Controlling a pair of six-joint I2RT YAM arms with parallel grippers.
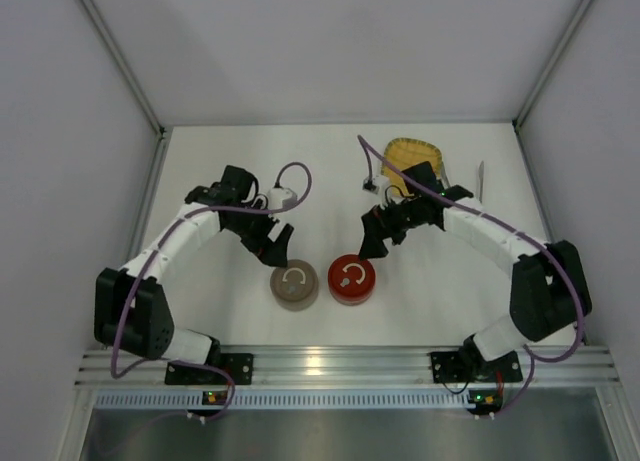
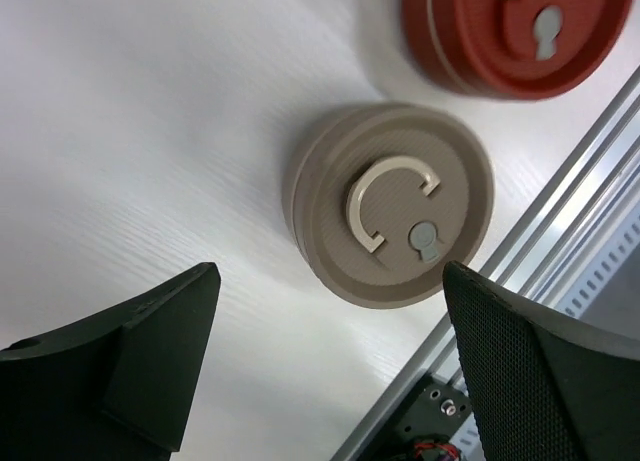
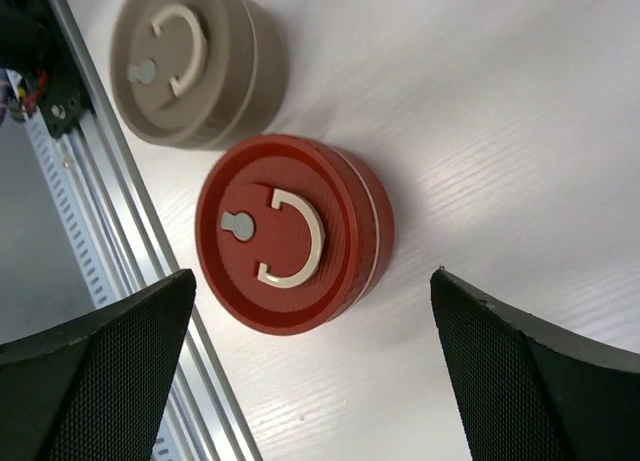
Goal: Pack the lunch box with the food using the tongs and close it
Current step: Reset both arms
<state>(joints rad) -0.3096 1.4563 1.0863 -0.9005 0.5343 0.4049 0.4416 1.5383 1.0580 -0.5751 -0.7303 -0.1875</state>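
Two tins near the rail [image 1: 340, 359]: beige tin [image 1: 294, 285], red tin [image 1: 351, 279].

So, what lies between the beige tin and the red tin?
Nothing. The beige tin and red tin stand apart, with only a narrow strip of bare table between them, seen in the top and right wrist views.

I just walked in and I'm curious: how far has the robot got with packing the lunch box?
Barely begun. Done: nothing visible; the beige tin and red tin sit lidded. In hand: nothing; the left end effector and right end effector hover open and empty near them. Left: fetch the tongs lying by the yellow woven tray, open a tin, fill and close it.
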